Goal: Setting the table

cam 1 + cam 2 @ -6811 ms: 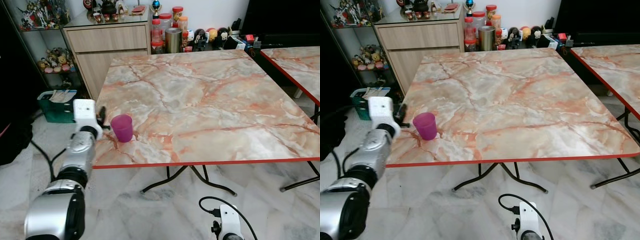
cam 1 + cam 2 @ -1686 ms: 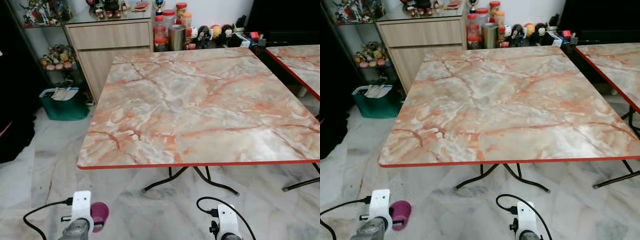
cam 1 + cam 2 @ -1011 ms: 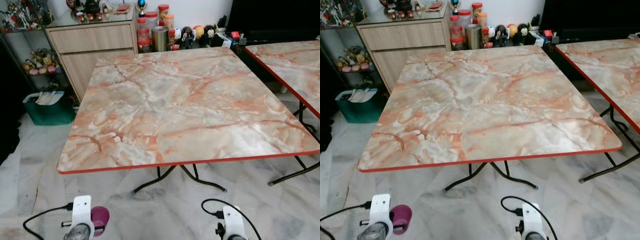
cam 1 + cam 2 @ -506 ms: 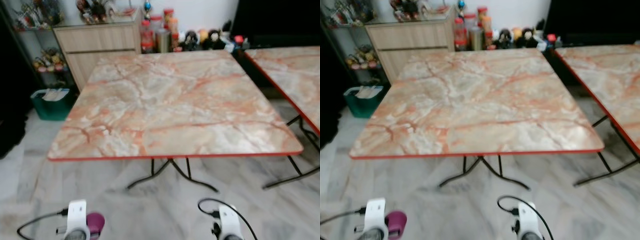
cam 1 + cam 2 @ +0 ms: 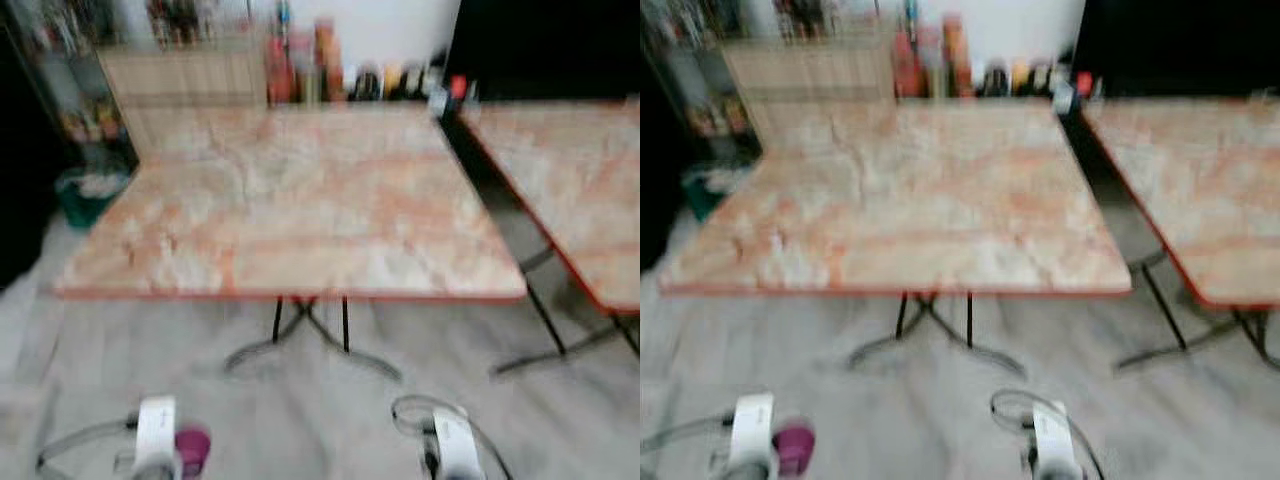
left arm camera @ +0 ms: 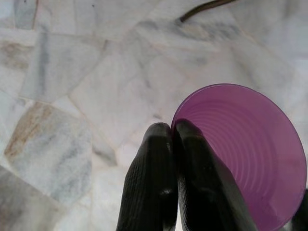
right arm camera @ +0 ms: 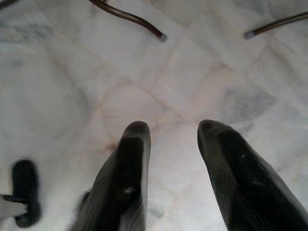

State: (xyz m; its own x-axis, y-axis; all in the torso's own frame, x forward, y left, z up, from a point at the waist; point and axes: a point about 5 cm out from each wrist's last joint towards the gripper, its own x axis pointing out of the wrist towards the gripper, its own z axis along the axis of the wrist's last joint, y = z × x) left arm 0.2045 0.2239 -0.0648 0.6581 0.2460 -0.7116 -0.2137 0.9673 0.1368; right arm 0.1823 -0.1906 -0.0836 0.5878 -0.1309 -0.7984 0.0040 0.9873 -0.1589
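A purple plastic cup [image 6: 245, 154] hangs low over the floor, its rim pinched between the two black fingers of my left gripper [image 6: 172, 132], which is shut on it. In the eye views the cup [image 5: 191, 449] shows at the bottom left beside my left wrist [image 5: 155, 432]. My right gripper [image 7: 171, 131] hangs open above the marble floor with nothing between its fingers; its wrist [image 5: 450, 445] sits at the bottom right. The marble-topped table with a red edge [image 5: 290, 295] stands ahead, its top bare. The eye views are blurred.
A second marble table [image 5: 570, 190] stands to the right, a narrow gap between the two. A wooden cabinet [image 5: 180, 80] and jars [image 5: 300, 60] line the far wall. A green bin [image 5: 85, 195] sits left of the table. Black table legs [image 7: 130, 18] cross the floor.
The whole picture has shifted and blurred, so the camera has moved; more of the right table shows. My left gripper still holds the cup low. The right gripper stays open.
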